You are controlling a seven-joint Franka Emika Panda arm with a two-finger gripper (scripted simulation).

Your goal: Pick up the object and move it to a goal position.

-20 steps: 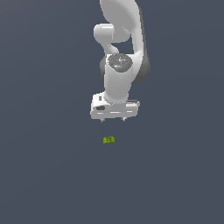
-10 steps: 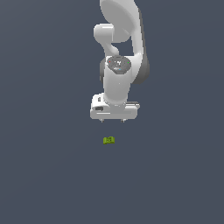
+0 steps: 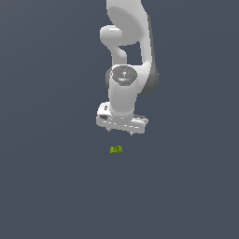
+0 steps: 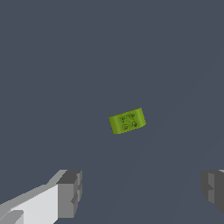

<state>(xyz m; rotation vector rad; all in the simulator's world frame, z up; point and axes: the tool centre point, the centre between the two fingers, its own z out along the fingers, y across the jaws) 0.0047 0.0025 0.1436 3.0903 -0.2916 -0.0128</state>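
The object (image 3: 116, 149) is a tiny yellow-green blocky chunk lying alone on the dark grey floor. In the wrist view the object (image 4: 127, 121) shows as a small olive-green block with dark dimples on its upper face. My white gripper (image 3: 121, 132) hangs above the object, slightly behind it, and does not touch it. The gripper (image 4: 140, 192) is open: its two grey fingertips (image 4: 70, 192) stand far apart with nothing between them, and the object lies on the floor beyond the gap.
The white arm (image 3: 128, 56) rises from the gripper towards the top of the exterior view. A plain dark grey floor (image 3: 46, 186) surrounds the object on every side.
The gripper has come down a little towards the object. The object has not moved.
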